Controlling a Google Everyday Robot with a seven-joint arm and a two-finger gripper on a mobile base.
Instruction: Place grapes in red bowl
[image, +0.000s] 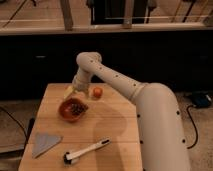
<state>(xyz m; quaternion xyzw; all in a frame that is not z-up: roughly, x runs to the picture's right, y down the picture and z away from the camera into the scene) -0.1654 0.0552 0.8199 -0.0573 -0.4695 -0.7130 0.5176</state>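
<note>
End effector (70, 92) indistinct above red bowl (66, 113)

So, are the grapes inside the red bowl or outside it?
Inside: the grapes lie in the red bowl, gripper just above.

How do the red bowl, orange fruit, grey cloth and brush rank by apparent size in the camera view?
1. Brush, the longest
2. Red bowl and grey cloth: too alike to rank, and the cloth lies nearer the camera
3. Orange fruit, the smallest

The grapes lie in the bowl; the gripper hangs just above its far rim.

Table (117, 127): red bowl (73, 109), orange (97, 92), cloth (45, 143), brush (86, 150); gripper (70, 92) above
</note>
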